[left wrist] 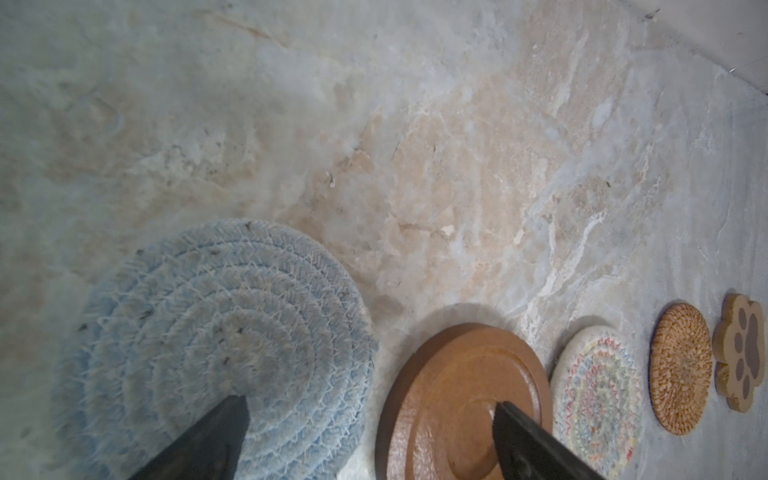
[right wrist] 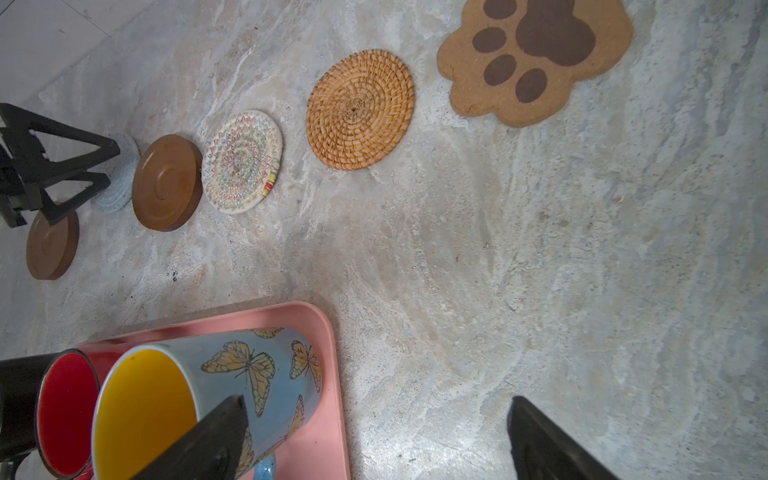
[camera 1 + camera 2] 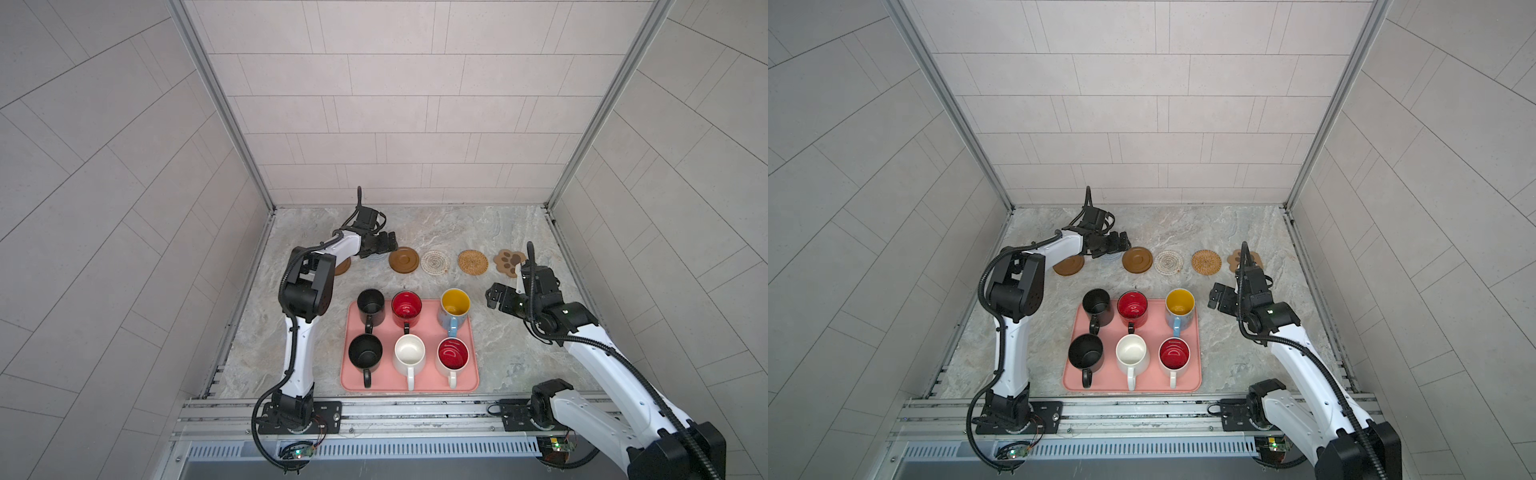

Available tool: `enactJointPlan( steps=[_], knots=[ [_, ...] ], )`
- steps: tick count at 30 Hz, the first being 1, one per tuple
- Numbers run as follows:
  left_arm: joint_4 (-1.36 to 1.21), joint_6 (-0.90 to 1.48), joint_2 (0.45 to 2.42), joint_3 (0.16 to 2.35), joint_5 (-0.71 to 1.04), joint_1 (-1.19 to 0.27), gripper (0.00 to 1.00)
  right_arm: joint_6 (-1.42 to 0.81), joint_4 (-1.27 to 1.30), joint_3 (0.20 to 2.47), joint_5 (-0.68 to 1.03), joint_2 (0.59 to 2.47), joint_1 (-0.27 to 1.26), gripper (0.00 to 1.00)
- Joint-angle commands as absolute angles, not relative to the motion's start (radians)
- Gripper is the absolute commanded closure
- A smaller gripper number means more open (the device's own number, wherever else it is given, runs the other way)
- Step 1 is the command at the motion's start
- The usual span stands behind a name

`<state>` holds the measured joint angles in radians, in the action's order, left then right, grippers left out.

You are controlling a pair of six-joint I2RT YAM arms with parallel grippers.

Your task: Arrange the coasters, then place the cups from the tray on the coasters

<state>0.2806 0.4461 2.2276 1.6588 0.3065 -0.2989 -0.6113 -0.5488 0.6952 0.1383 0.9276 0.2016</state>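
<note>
Left gripper (image 3: 388, 242): spread wide, empty, low over the far row of coasters, between the grey-blue woven coaster (image 1: 216, 328) and a brown disc (image 1: 465, 395). Right gripper (image 3: 495, 296): also spread wide, empty, just beside the light blue mug (image 2: 266, 370) at the far right corner of the tray (image 3: 374, 384), not touching.

Row across the far bench, left to right in both top views: second brown disc (image 3: 1068, 265) partly under the left arm, grey-blue, brown disc, whitish woven coaster (image 3: 434, 262), rattan coaster (image 3: 473, 262), paw coaster (image 3: 508, 261). All flat. Grey-blue tight against its brown neighbour; touching or not, cannot tell.

All six mugs on the tray, two rows of three, none on a coaster yet.

Step in hand, probably: last spacing of the grey-blue coaster, then first mug. Coaster: press flat from above, slide away from the brown disc. Mug: close across the wall near the rim, lift straight, clear the tray rim and the red mug (image 3: 406, 308) beside it.

Blue mug: upright, long axis vertical, mouth up, handle toward the near bench edge. Keep vertical in carry.
</note>
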Motion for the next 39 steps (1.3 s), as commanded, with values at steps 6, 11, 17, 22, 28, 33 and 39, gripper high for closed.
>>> enactJointPlan(
  steps=[6, 11, 17, 22, 28, 33, 39],
  knots=[
    [0.377, 0.460, 2.380, 1.792, 0.254, -0.293, 0.00, -0.643, -0.569, 0.713, 0.080, 0.920, 0.255, 0.01],
    [0.403, 0.467, 2.438, 1.868, 0.250, -0.293, 0.00, -0.635, -0.581, 0.723, 0.075, 0.918, 0.259, 0.00],
    [0.403, 0.461, 2.460, 1.898, 0.245, -0.287, 0.00, -0.634, -0.592, 0.736, 0.074, 0.916, 0.262, 0.01],
    [0.424, 0.449, 2.464, 1.915, 0.232, -0.287, 0.00, -0.632, -0.605, 0.736, 0.069, 0.907, 0.262, 0.00],
    [0.472, 0.474, 2.444, 1.902, 0.108, -0.286, 0.00, -0.634, -0.610, 0.737, 0.068, 0.906, 0.262, 0.00],
    [0.471, 0.480, 2.438, 1.890, 0.109, -0.281, 0.00, -0.633, -0.614, 0.734, 0.066, 0.902, 0.262, 0.01],
    [0.440, 0.483, 2.445, 1.893, 0.159, -0.281, 0.00, -0.641, -0.613, 0.717, 0.061, 0.881, 0.263, 0.01]
  ],
)
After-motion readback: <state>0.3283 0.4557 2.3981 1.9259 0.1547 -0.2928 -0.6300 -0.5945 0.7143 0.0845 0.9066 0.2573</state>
